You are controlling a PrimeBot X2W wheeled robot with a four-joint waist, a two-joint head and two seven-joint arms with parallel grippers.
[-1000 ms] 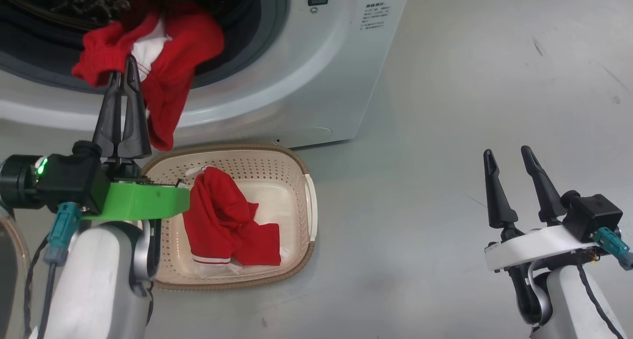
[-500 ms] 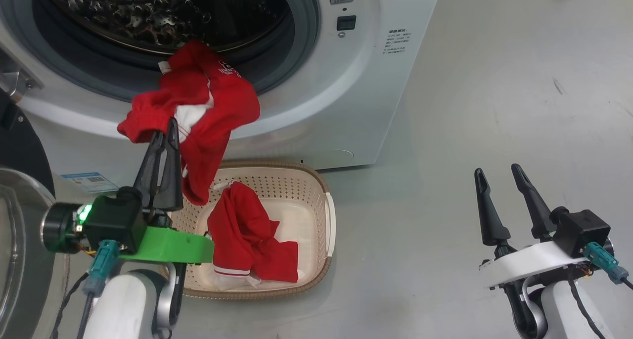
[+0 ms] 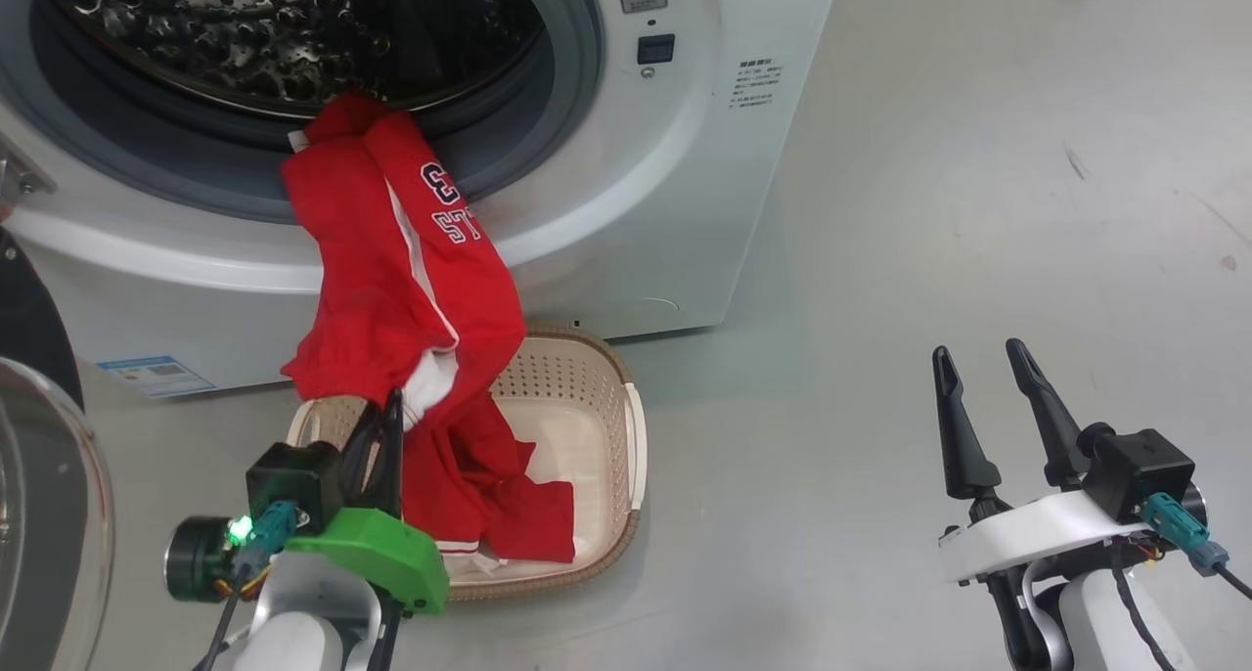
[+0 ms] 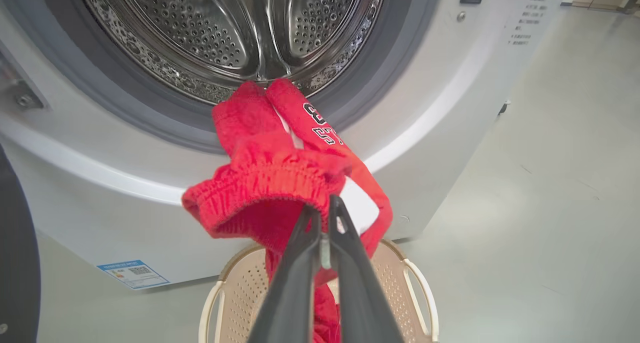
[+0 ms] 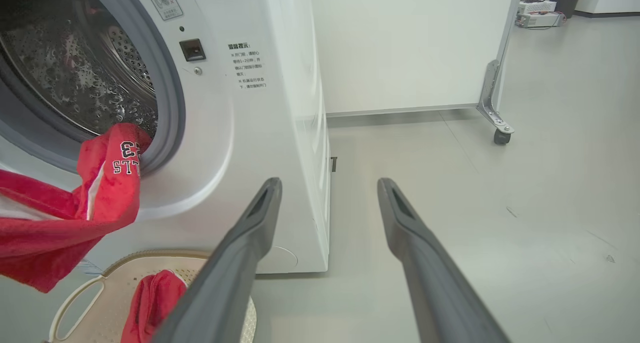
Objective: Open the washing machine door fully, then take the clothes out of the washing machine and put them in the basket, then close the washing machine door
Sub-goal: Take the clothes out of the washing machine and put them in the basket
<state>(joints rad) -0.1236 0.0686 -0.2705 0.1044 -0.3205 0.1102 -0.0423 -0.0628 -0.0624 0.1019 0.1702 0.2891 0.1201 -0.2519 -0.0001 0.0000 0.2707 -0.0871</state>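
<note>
Door: the washing machine door [image 3: 34, 514] stood swung open at the left edge, glass bowl facing me, out of the way of the work.

Left gripper [image 3: 389, 409]: I logged its jaws as pinched together on a gathered, elastic-looking edge of the clothes [image 3: 391, 280]. It hung near me, over the left part of the basket [image 3: 597, 368].

Clothes, red with white trim and dark print: one long strip. Its far end lay draped over the grey gasket [image 3: 548, 133] at the bottom of the drum [image 3: 245, 35] mouth of the washing machine [image 3: 685, 162]. Its near end sat in the left gripper's pinch. The long axis ran far to near and downward, from drum lip to basket, with a loose fold sagging into the basket just right of the fingers.

Basket: on the floor, touching or just beside the washer's front, directly under the hanging strip. More red cloth [image 3: 528, 519] lay on its floor. Whether that was a separate piece I could not tell.

Right gripper [image 3: 976, 350]: jaws spread wide, holding nothing, well apart at the right over bare floor.

Judgement: the left arm was plainly the nearer one. I reckoned the coming move depended on drawing the strip nearward along its own axis until the far end slipped off the gasket, then letting go above the basket.
</note>
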